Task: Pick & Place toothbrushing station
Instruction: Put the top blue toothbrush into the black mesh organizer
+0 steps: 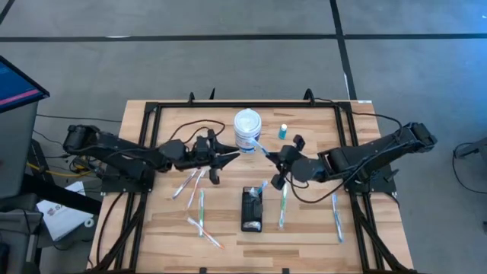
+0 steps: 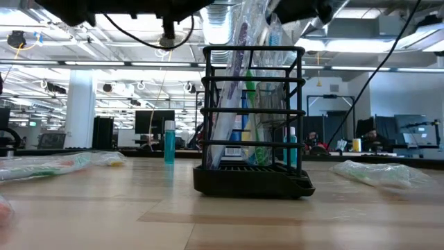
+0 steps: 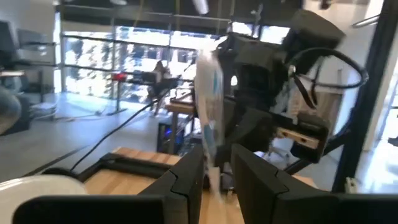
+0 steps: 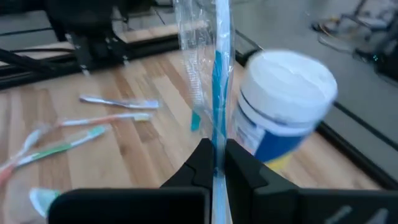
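Observation:
The black slotted holder [image 1: 252, 209] stands on its base near the table's front middle, and wrapped toothbrushes stand in it [image 2: 251, 132]. My right gripper [image 1: 272, 157] is shut on a blue toothbrush in a clear wrapper [image 1: 259, 146], held above the table beside the white tub [image 1: 247, 129]. My left gripper [image 1: 234, 153] is open opposite it. Its fingers [image 3: 186, 180] are still short of the wrapper's free end [image 3: 209, 112]. My right gripper pinches the wrapped blue toothbrush [image 4: 217, 140] between its two fingers, at the end nearer the table's right. The fingers slope down from the right and lie along the brush. The brush is lifted clear of the table and points toward my left gripper.
Several wrapped toothbrushes [image 1: 199, 199] lie loose on the table: left of the holder, right of it [image 1: 283, 205] and farther right [image 1: 336, 217]. A small teal bottle [image 1: 283, 131] stands right of the tub. A black frame [image 1: 152, 114] runs round the table.

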